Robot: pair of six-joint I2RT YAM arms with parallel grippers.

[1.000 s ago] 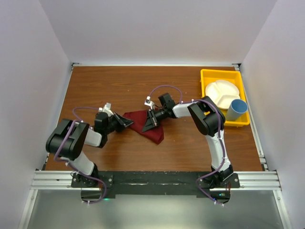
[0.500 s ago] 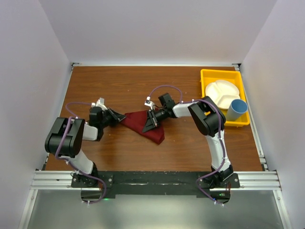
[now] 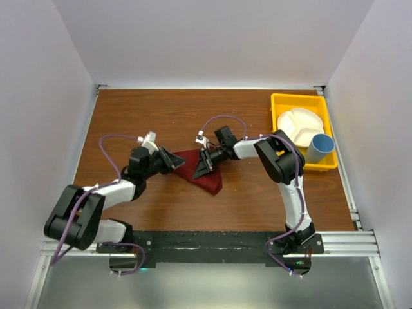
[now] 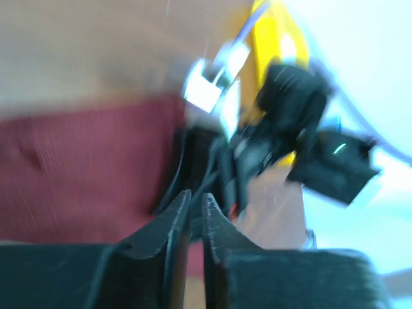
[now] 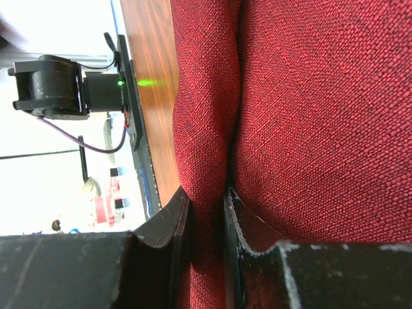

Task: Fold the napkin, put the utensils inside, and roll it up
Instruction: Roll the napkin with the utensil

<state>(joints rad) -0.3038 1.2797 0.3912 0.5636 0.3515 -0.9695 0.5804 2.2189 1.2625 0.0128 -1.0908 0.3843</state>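
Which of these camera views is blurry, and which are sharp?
Left wrist view: heavy motion blur, the napkin smeared. Right wrist view: crisp, the cloth weave sharp, the background washed out. Top external view: sharp and evenly lit.

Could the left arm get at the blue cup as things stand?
Probably not. The blue cup sits in the yellow bin at the far right, while the left fingers are at the left corner of the maroon napkin. The right arm, with the right fingers pinching that napkin, stands between.
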